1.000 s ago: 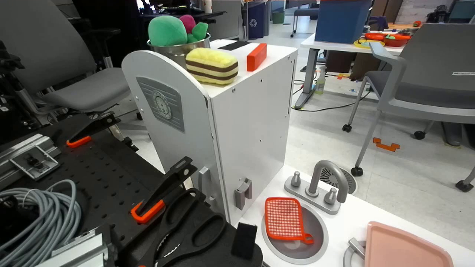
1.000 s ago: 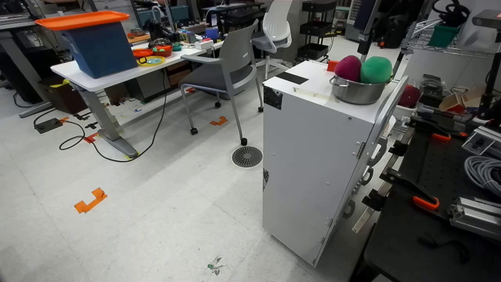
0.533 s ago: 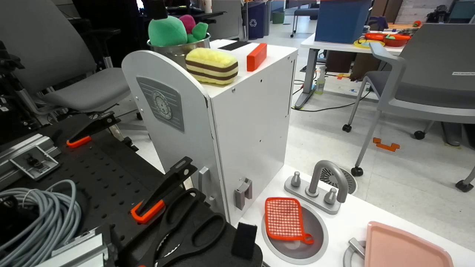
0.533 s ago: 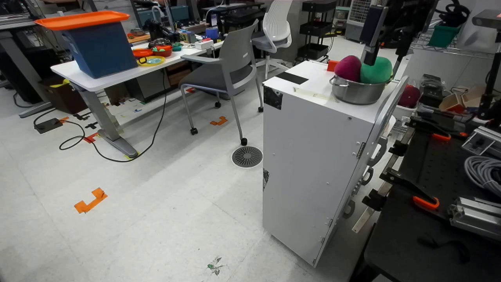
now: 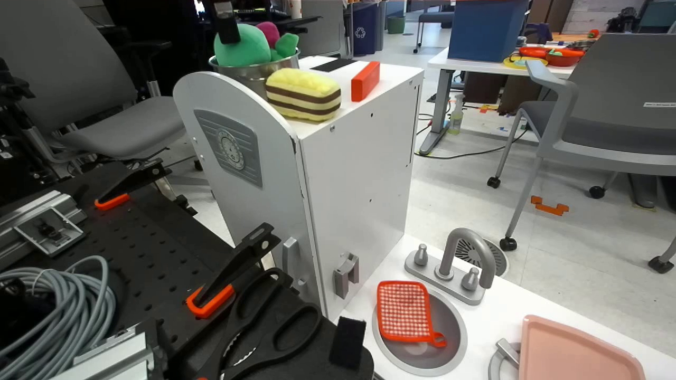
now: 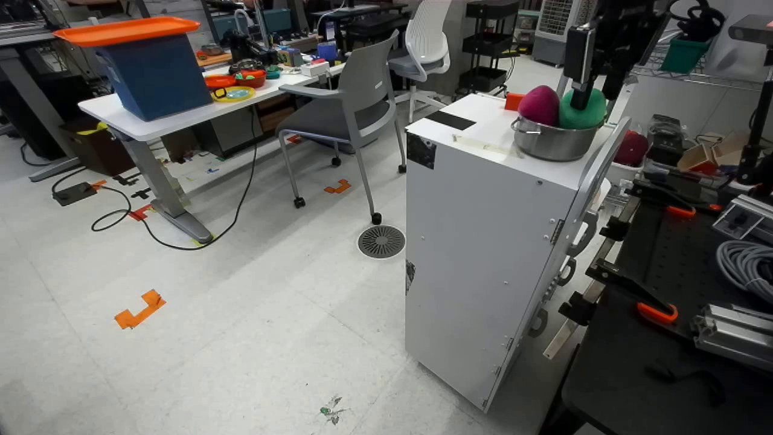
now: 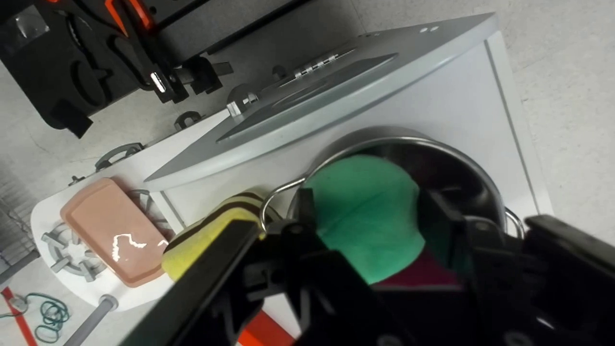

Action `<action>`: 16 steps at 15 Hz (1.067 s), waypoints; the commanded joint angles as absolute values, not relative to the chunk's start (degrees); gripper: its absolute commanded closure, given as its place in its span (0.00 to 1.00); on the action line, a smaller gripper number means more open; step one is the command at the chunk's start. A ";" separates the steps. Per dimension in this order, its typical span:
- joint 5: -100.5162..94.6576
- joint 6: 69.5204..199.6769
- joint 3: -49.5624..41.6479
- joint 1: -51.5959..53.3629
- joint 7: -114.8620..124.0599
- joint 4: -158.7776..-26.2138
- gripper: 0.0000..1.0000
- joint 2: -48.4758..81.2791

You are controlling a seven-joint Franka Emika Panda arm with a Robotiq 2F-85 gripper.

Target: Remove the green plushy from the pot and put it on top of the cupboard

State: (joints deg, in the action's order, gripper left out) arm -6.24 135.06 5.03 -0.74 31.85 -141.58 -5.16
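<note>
- Green plushy [image 7: 365, 218]: sat in the pot [image 6: 552, 144], its upper part above the rim. Removal not done.
- Pincer [image 7: 371, 198]: partly open and closing, one finger either side of the plushy; a dark gap seemed to show at one finger, so judged not yet gripped. Approach looked nearly complete; grasp, lift-out, setting down and letting go were left.
- Pink ball [image 6: 539, 106] and smaller green toy [image 5: 286, 46]: in the pot close by the plushy; might snag on lifting.
- Pot: stood on the cupboard [image 6: 471, 254], so the carry should be short.
- Edges: arched front panel [image 5: 259, 211] rose just beside the pot; yellow cake toy [image 5: 303, 95] crowded another side; orange block [image 5: 365, 81] lay near the side edge.
- Open room: bare top between pot and black patch [image 6: 450, 120]; judged the likeliest spot.
</note>
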 commanded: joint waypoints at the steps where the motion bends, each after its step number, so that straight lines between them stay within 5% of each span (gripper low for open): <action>1: -6.94 135.64 4.33 -0.60 32.29 -141.53 0.73 -5.01; 5: -6.59 135.70 4.16 -0.56 32.01 -141.55 0.99 -5.12; 16: -5.04 135.00 5.18 0.69 30.56 -142.35 0.98 -10.48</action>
State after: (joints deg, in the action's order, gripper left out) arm -6.14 135.06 4.89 -0.42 31.70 -141.42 -6.54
